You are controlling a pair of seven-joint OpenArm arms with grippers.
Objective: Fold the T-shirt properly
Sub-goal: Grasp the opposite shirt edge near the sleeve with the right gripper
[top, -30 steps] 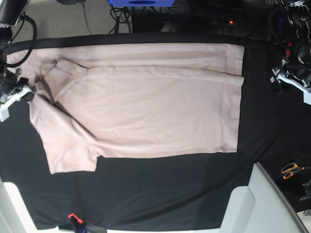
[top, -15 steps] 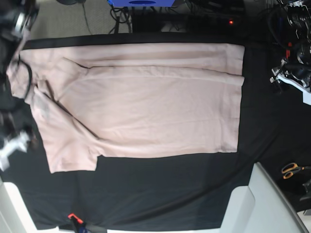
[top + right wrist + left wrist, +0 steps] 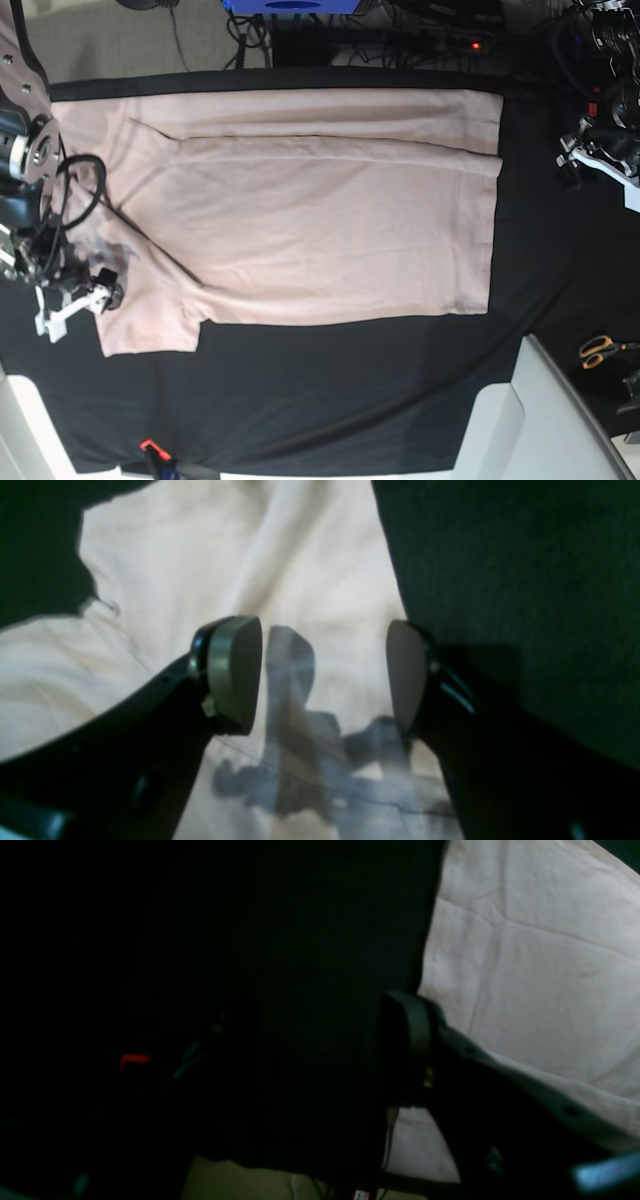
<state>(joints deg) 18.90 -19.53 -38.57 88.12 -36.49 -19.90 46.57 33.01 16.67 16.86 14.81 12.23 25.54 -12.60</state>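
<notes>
Nearest the base camera, on the black-cloth-covered worktop, the lower short sleeve of the large pale-pink cotton T-shirt lies flat, and the right gripper hangs just above it at the sleeve's outer edge, its fingers spread apart with nothing between them. The garment looks light, soft and limp, so it would likely sag and drag when lifted; a pinch on a doubled edge, such as the sleeve hem or shoulder seam, seems the surest hold. Farther back its body spreads smooth and plain, the far long edge already folded inward. The left gripper waits beside the hem, over bare cloth; its fingers are parted.
</notes>
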